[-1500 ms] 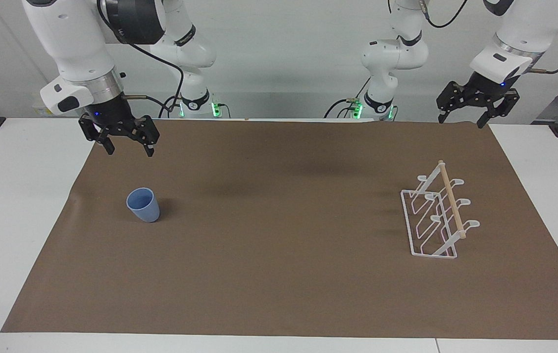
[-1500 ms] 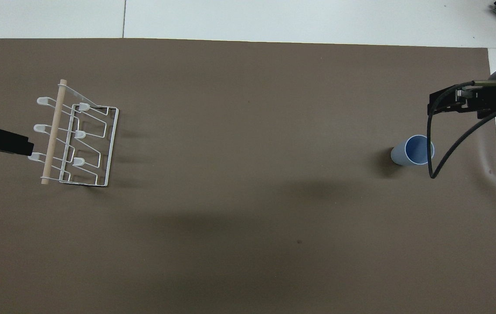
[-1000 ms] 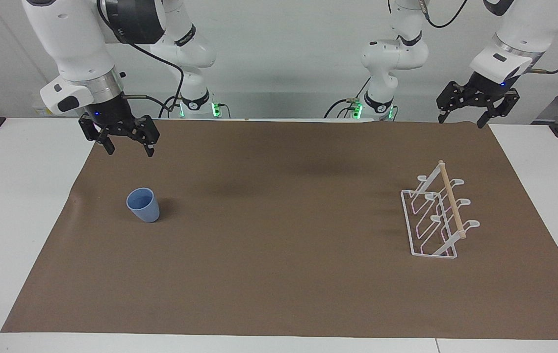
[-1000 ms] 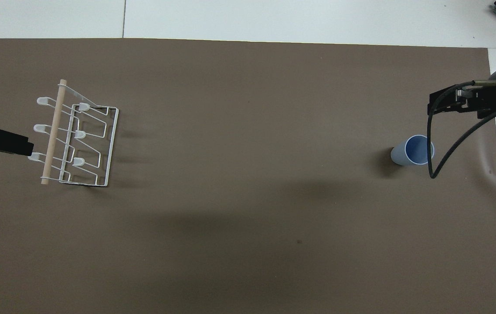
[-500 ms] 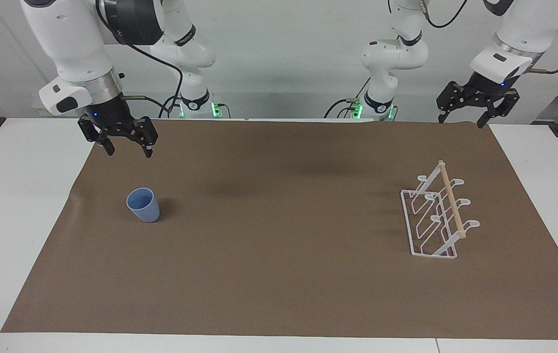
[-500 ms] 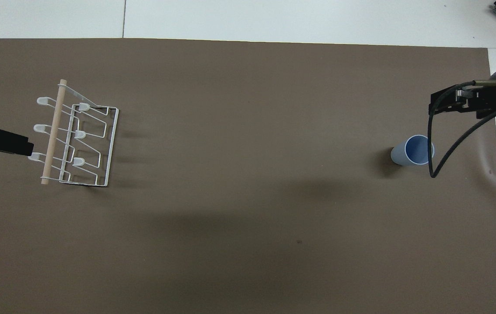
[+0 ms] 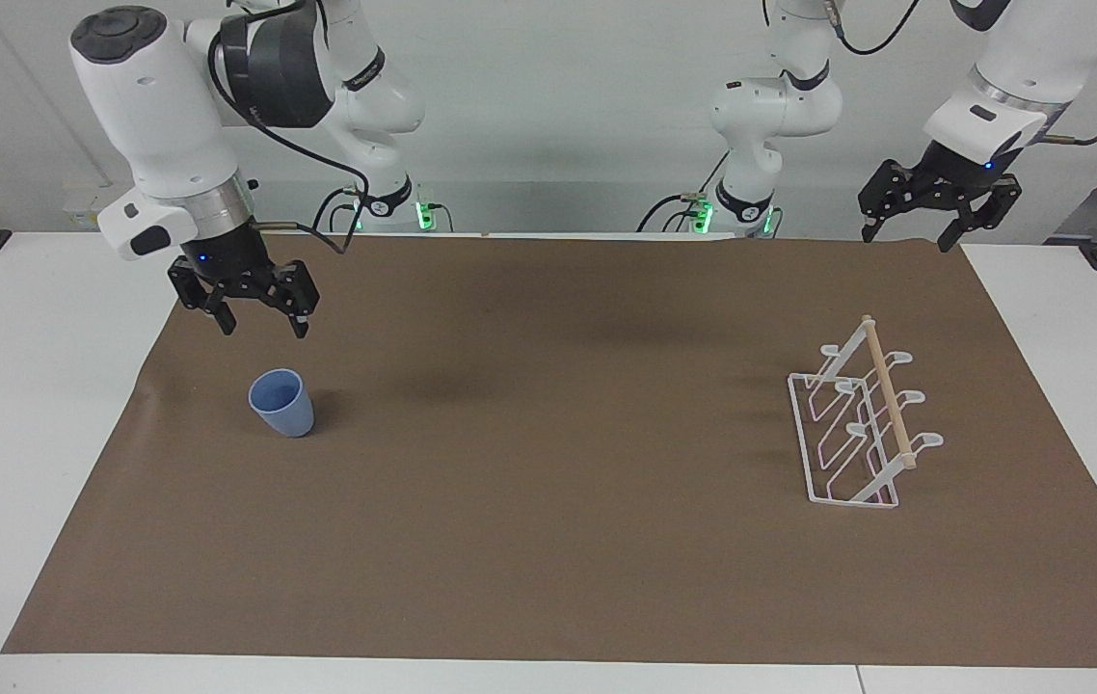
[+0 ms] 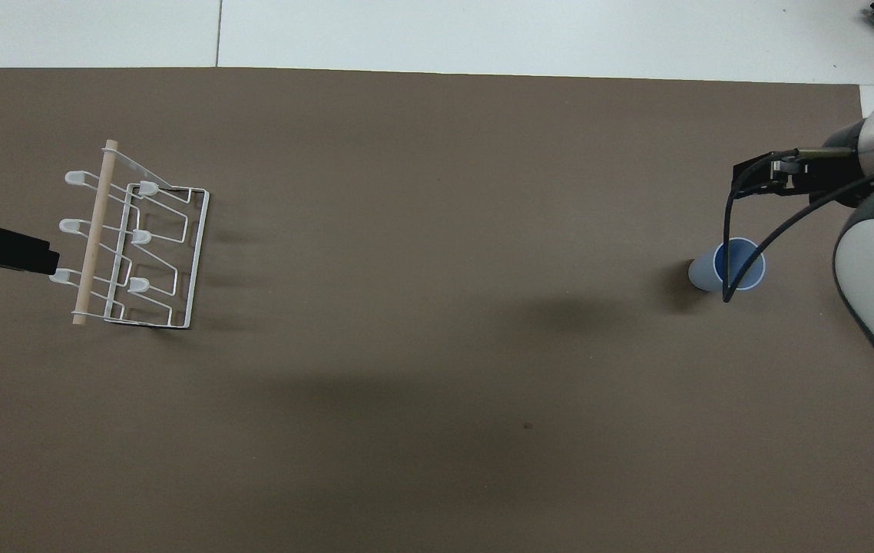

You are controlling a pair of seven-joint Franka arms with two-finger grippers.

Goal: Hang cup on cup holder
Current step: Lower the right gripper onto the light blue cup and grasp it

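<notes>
— Where are your end effectors?

— My right end effector [image 7: 260, 326] hangs with its fingers spread wide and empty over the brown mat [image 7: 548, 540], close to the cup [image 7: 280, 403]. My left end effector [image 7: 907, 233] waits, also wide, above the mat's edge at my end of the surface.

— And the cup?

— Upright on the mat toward my right arm's end, well apart from the cup holder [image 7: 855, 424], which stands toward my left arm's end.

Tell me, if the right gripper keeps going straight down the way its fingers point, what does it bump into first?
Probably the brown mat. The right gripper is open, points down and hangs close to the cup, but it seems to be a bit off to the side, so it may miss the cup. Depth is hard to judge here.
</notes>
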